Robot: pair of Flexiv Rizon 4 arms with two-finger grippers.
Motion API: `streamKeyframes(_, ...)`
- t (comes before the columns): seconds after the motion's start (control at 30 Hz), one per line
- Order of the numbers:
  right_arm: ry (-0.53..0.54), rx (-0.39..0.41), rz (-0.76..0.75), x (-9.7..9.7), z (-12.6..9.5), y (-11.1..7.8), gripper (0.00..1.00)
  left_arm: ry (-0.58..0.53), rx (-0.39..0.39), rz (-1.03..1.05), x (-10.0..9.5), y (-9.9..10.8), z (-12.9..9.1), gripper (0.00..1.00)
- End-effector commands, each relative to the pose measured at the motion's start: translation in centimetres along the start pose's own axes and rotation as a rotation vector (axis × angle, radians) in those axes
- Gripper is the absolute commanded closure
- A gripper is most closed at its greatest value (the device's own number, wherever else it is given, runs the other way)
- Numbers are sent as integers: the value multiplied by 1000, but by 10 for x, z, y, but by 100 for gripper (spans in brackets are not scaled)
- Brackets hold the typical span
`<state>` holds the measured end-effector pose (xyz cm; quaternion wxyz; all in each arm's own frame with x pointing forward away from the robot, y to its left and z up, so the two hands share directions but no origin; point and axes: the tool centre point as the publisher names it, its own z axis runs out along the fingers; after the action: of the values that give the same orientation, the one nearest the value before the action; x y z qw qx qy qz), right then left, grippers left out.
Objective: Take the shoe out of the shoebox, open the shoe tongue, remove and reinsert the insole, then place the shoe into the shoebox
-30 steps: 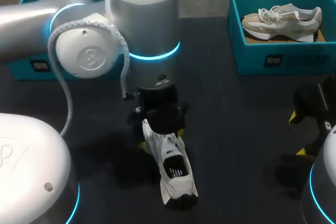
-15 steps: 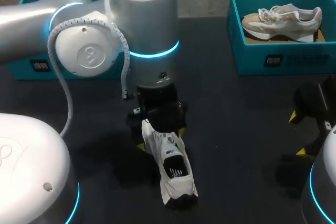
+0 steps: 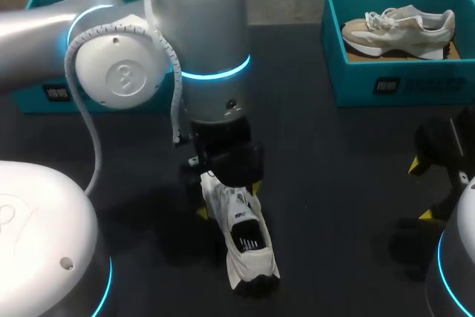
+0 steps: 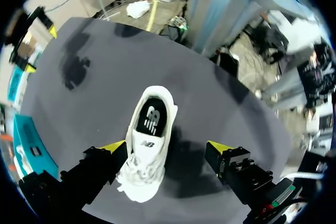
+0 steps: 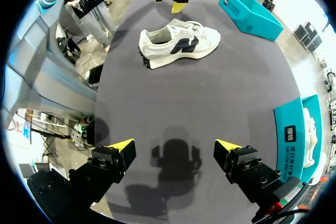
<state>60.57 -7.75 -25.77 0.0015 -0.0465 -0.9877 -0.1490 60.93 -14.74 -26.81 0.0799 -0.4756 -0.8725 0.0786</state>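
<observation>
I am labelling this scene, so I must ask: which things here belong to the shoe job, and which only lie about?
Belonging to the job:
white shoe
left tool, open above it
teal shoebox at the left, probably its own

Lying about:
second teal shoebox
beige shoe inside it

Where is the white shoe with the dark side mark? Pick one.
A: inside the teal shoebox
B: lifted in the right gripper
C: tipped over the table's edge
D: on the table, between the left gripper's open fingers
D: the white shoe lies on the dark table, its front part between the left gripper's spread fingers, one of them clear of it.
</observation>
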Motion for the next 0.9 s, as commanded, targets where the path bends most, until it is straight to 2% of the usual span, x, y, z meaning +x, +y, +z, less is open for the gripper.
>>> streamKeyframes(0.03, -2, 2, 1, 1, 0, 0, 0, -9, 30, -166, 10, -10, 5, 0)
streamKeyframes(0.17, -2, 2, 1, 1, 0, 0, 0, 8, 45, -454, 12, -23, 9, 0)
streamKeyframes(0.3, -2, 2, 1, 1, 0, 0, 0, -9, 94, -614, 17, -35, 13, 0)
streamKeyframes(0.37, -2, 2, 1, 1, 0, 0, 0, 30, 112, -712, 15, -40, 15, 0)
streamKeyframes(0.4, -2, 2, 1, 1, 0, 0, 0, 1, 83, -787, 13, -42, 14, 0)
streamKeyframes(0.8, -2, 2, 1, 1, 0, 0, 0, 1, 83, -787, 13, -42, 14, 0)
streamKeyframes(0.9, -2, 2, 1, 1, 0, 0, 0, -2, 84, -886, 15, -56, 22, 0)
